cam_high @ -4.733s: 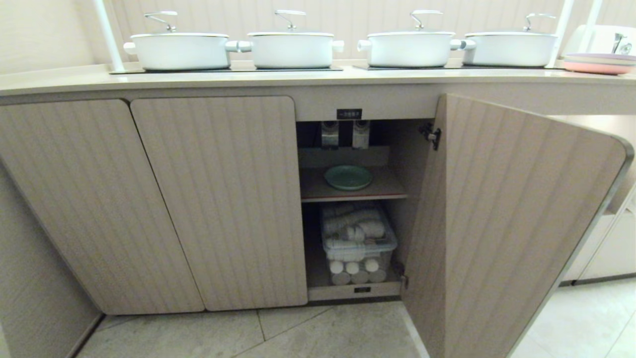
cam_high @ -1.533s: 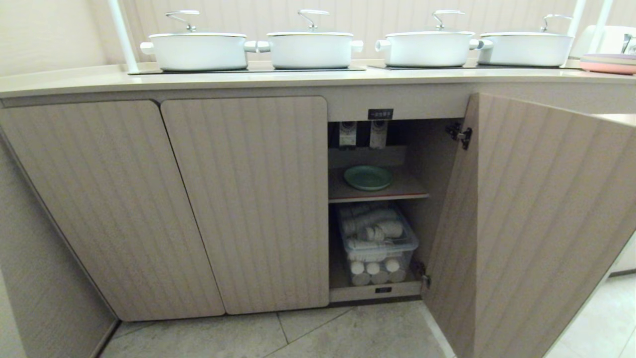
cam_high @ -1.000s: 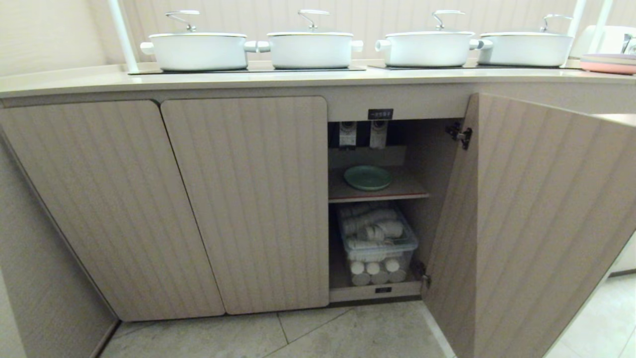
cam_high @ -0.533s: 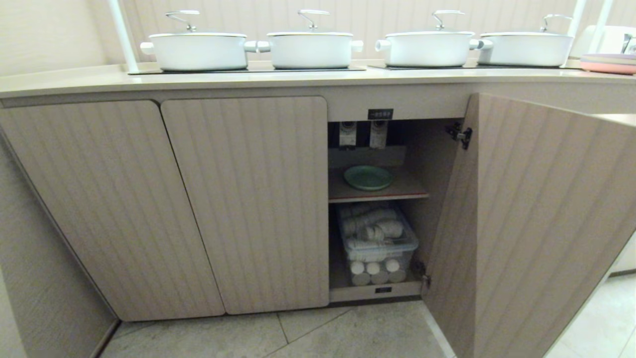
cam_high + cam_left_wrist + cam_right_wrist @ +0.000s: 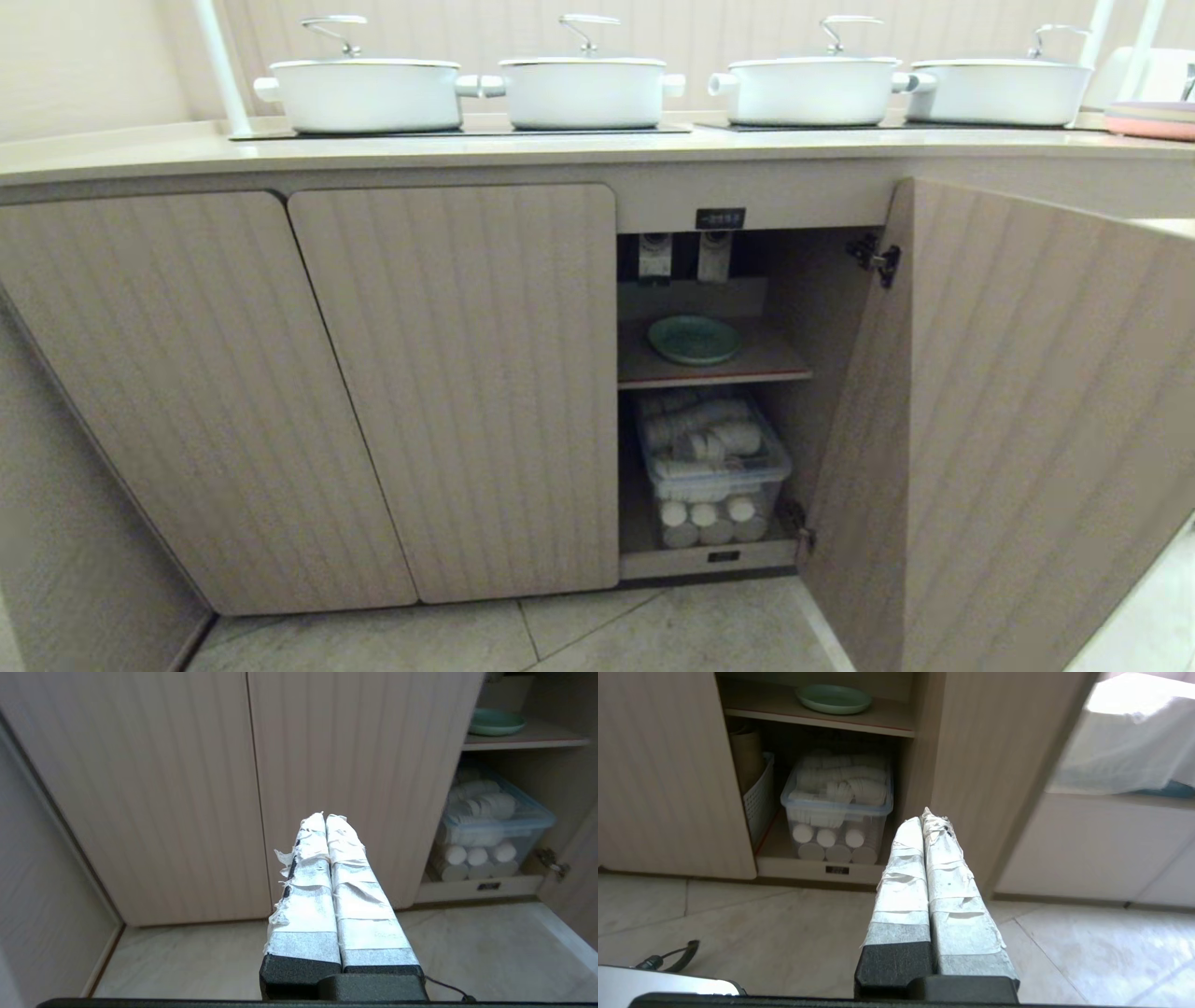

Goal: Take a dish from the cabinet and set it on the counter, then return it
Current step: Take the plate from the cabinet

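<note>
Both claws, the left gripper (image 5: 325, 817) and the right gripper (image 5: 923, 820), are pressed together and hold nothing, out in front of the cabinet (image 5: 700, 201). Its door (image 5: 1008, 420) is open. The dish (image 5: 695, 339) sits on the shelf (image 5: 775, 362). It is not on the counter (image 5: 560, 145) yet, so every step is left.

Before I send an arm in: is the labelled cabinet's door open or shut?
Open. The door is swung out to the right, showing the dish on the cabinet's inner shelf and a clear bin below.
</note>
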### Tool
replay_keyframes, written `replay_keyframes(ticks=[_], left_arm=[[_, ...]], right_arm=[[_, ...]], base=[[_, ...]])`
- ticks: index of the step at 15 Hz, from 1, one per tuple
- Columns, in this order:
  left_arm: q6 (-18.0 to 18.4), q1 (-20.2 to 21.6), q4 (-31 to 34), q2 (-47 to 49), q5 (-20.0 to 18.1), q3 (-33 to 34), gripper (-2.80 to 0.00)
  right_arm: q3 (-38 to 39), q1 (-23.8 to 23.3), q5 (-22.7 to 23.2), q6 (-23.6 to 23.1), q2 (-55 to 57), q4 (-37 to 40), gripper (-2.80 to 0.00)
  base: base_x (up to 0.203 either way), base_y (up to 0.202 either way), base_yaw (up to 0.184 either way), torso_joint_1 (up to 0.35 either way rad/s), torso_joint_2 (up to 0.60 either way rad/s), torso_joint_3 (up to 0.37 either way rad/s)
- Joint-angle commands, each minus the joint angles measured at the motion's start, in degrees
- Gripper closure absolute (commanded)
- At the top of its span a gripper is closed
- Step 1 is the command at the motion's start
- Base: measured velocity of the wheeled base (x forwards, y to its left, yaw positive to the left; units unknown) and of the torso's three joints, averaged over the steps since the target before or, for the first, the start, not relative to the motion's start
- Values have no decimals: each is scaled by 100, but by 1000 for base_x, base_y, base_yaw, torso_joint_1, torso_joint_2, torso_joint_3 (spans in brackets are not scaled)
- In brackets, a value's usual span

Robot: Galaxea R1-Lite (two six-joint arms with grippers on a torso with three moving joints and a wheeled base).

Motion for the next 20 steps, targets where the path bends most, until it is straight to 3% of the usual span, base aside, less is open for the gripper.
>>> replay_keyframes(ticks=[1, 14, 20], left_arm=[[0, -6, -2, -2, -1, 0, 0], [0, 1, 4, -2, -1, 0, 0], [0, 2, 6, -2, -1, 0, 0]], right_arm=[[0, 1, 2, -7, 3, 0, 0], [-4, 1, 2, -7, 0, 0, 0], [-4, 1, 2, -7, 9, 0, 0]], base=[[198, 0, 3, 2, -1, 2], [194, 0, 1, 2, 1, 2], [15, 0, 1, 1, 0, 0]])
